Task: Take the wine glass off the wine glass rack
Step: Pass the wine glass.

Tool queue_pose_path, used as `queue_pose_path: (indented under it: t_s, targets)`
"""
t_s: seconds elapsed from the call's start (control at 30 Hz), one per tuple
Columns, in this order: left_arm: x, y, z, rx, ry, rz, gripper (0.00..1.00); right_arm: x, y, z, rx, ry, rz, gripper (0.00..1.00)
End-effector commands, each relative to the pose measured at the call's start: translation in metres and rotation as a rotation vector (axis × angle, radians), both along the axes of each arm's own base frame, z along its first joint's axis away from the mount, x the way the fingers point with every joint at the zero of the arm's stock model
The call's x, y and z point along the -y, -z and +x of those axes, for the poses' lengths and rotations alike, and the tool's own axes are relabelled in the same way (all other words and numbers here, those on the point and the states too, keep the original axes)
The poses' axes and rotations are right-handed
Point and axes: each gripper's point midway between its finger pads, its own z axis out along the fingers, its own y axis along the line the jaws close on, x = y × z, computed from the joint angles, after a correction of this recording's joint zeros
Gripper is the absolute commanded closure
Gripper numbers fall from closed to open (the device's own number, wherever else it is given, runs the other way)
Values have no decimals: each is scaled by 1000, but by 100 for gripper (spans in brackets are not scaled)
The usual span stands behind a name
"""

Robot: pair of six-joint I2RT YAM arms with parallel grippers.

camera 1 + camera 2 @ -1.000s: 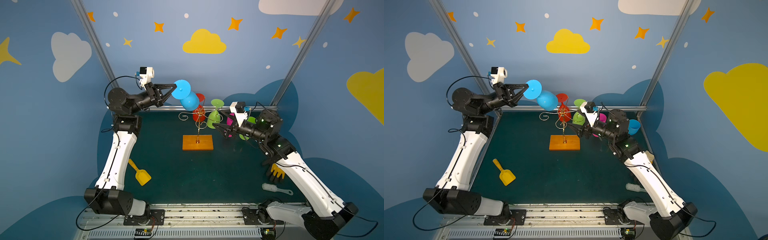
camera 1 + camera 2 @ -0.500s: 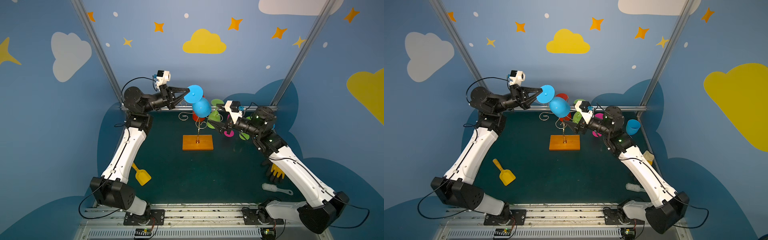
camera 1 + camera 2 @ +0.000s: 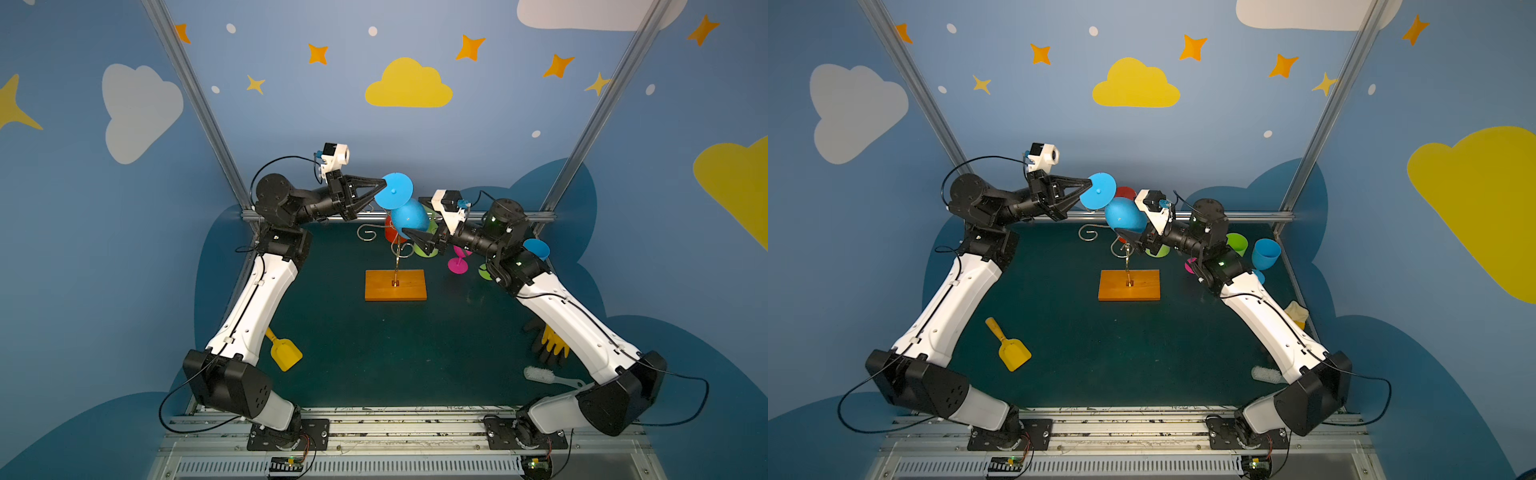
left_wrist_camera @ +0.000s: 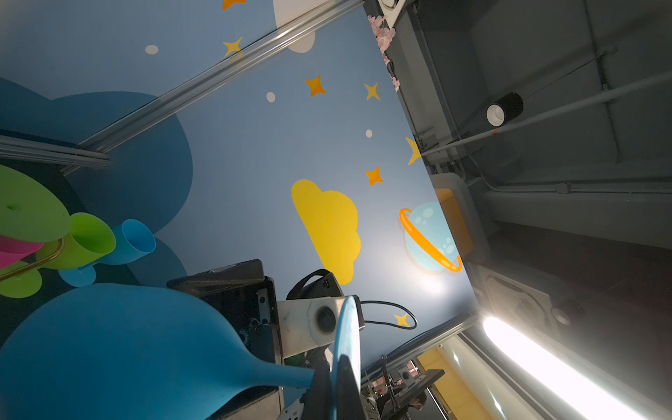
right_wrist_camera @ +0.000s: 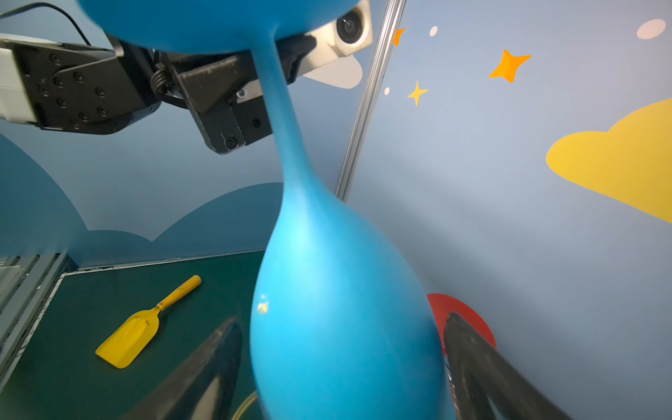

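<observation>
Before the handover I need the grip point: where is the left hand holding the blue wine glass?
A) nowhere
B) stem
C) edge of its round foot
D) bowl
C: the left hand is shut on the blue wine glass at the edge of its flat foot, seen edge-on in the left wrist view.

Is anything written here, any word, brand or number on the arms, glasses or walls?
Nothing readable.
The blue wine glass, wine glass rack, yellow scoop: plain, no lettering.
The walls: painted clouds, stars and a ringed planet.
The small boards on the front rail: too small to read.
</observation>
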Motion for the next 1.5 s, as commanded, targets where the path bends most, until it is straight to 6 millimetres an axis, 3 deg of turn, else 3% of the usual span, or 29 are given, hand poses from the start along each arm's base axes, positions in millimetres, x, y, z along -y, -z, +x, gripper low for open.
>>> queue_pose_path:
  t_s: [0.0, 0.37, 0.53, 0.77, 1.07, 1.13, 1.23, 1.47]
  targets:
    - [1, -15, -6, 63, 5, -16, 97, -10, -13, -5, 39, -32, 17, 14]
    - [0, -23, -8, 74, 17, -44, 97, -18, 2, 2, -5, -17, -12, 15]
    - [-1, -27, -11, 82, 18, -49, 97, -18, 7, 7, -20, 3, -22, 8]
    - [-1, -28, -13, 82, 16, -52, 97, -19, 11, 12, -40, 19, -29, 8]
    - [0, -22, -6, 77, 10, -54, 97, -10, 7, 6, -54, 50, -29, 27]
    - [0, -21, -4, 73, 5, -57, 97, -8, 8, 3, -59, 51, -32, 24]
    - [-1, -20, -2, 67, 0, -65, 97, -6, 4, -2, -62, 52, -23, 11]
    - [1, -18, 0, 58, 4, -72, 97, -12, 3, 1, -71, 52, -22, 11]
